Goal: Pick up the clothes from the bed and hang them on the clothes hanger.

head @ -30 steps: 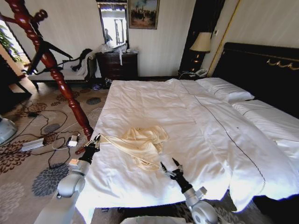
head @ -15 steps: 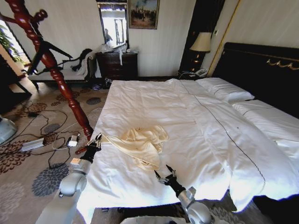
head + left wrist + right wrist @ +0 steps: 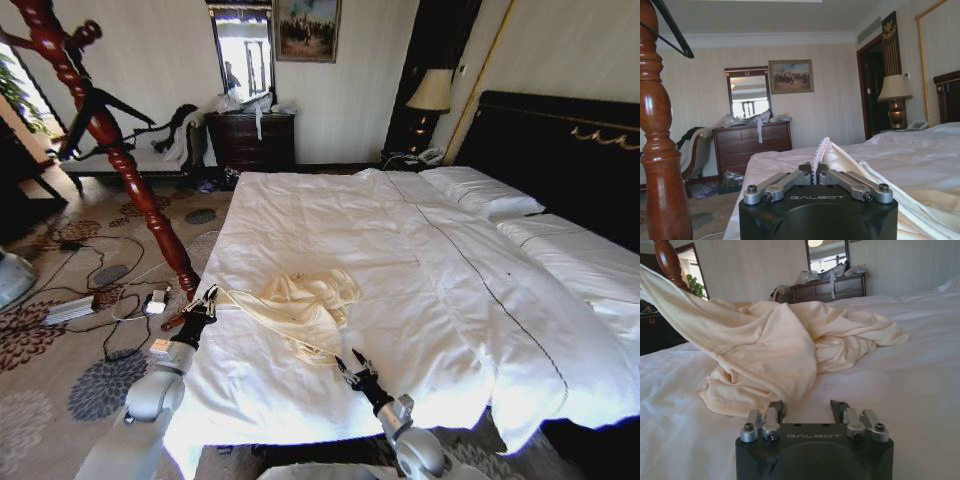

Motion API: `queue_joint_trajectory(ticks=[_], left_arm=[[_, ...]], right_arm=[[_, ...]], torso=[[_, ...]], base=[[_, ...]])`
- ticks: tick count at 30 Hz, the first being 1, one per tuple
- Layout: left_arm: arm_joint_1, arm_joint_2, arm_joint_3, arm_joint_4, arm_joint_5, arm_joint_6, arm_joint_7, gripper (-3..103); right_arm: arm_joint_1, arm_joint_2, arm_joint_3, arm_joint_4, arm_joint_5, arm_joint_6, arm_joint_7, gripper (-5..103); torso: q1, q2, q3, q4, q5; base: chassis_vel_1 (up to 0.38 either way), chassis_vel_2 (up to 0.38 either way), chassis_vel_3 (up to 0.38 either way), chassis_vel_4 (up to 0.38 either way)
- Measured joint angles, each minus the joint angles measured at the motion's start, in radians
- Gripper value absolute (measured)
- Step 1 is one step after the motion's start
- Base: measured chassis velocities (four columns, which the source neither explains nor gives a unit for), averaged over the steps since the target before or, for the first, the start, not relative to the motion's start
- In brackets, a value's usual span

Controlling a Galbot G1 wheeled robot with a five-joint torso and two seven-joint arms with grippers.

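The bed (image 3: 330,215), very wide and dressed in wrinkled white bedding, carries the clothes (image 3: 305,310) near its foot-side edge, toward the robot's left half of the mattress. The garment is one pale cream-yellow piece of thin, soft cloth, bunched into a loose heap with a long strip drawn out leftward to the mattress edge, so its long axis runs across the robot's front, left to right.

The left claw (image 3: 208,301) sits at that edge of the bed with its fingers closed on the end of the strip; the left wrist view shows the cloth (image 3: 840,160) pinched between the closed tips and trailing away over the sheets. The right claw (image 3: 353,366) rests low over the sheet just in front of the heap's near side, fingers spread and holding nothing; in the right wrist view the garment (image 3: 775,347) lies straight ahead of it and slightly toward the left finger, its nearest fold almost touching that fingertip. The heap is therefore within short forward reach of the right claw.
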Motion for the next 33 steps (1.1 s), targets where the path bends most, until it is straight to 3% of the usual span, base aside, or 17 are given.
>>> queue_joint_trajectory(ticks=[2, 5, 8, 14, 22, 25, 27, 29, 30, 33], left_arm=[[0.000, -0.001, 0.000, -0.005, -0.002, 0.002, -0.003, 2], [0.013, -0.002, 0.000, -0.021, -0.004, 0.004, -0.010, 2], [0.024, 0.000, 0.000, -0.031, -0.005, 0.004, -0.011, 2], [0.030, 0.007, -0.017, -0.048, -0.014, 0.005, -0.017, 2], [0.025, 0.049, -0.028, -0.085, -0.089, 0.028, -0.036, 2], [0.008, 0.129, -0.051, -0.152, -0.203, 0.062, -0.057, 2], [0.004, 0.146, -0.057, -0.164, -0.222, 0.067, -0.060, 2], [-0.012, 0.227, -0.093, -0.219, -0.297, 0.083, -0.068, 2], [-0.012, 0.227, -0.093, -0.219, -0.297, 0.083, -0.068, 2], [-0.030, 0.310, -0.138, -0.282, -0.375, 0.096, -0.071, 2]], right_arm=[[0.004, 0.004, -0.004, -0.003, -0.007, -0.002, 0.002, 48], [0.006, 0.004, -0.004, 0.000, -0.017, -0.001, 0.014, 32], [0.004, 0.000, 0.005, 0.010, -0.020, 0.005, 0.020, 27], [-0.011, -0.027, 0.055, 0.041, -0.019, 0.022, 0.024, 2], [-0.033, -0.073, 0.164, 0.146, 0.021, 0.079, -0.024, 0], [-0.022, -0.165, 0.313, 0.316, 0.144, 0.110, -0.076, 0], [-0.015, -0.187, 0.341, 0.351, 0.174, 0.112, -0.081, 0], [0.041, -0.285, 0.457, 0.508, 0.300, 0.120, -0.076, 0], [0.041, -0.285, 0.457, 0.508, 0.300, 0.120, -0.076, 0], [0.108, -0.380, 0.580, 0.626, 0.419, 0.098, -0.059, 0]], torso=[[0.000, 0.000, 0.000, 0.0000, -0.0001], [0.000, 0.000, 0.000, 0.0000, 0.0000], [0.000, 0.000, 0.000, 0.0001, 0.0000], [0.000, 0.000, 0.000, 0.0000, 0.0000], [0.000, 0.000, 0.000, -0.0001, 0.0002], [0.000, 0.000, 0.000, -0.0001, 0.0002], [0.000, 0.000, 0.000, -0.0002, -0.0001], [0.000, 0.000, 0.000, 0.0001, 0.0002], [0.000, 0.000, 0.000, 0.0001, 0.0002], [0.000, 0.000, 0.000, 0.0001, -0.0003]], base=[[0.000, 0.000, 0.000, 0.000], [0.000, 0.000, 0.000, 0.000], [0.000, 0.000, 0.000, 0.000], [0.000, 0.000, 0.000, 0.000], [0.000, 0.000, 0.000, 0.000], [0.000, 0.000, 0.000, 0.000], [0.000, 0.000, 0.000, 0.000], [0.000, 0.000, 0.000, 0.000], [0.000, 0.000, 0.000, 0.000], [0.000, 0.000, 0.000, 0.000]])
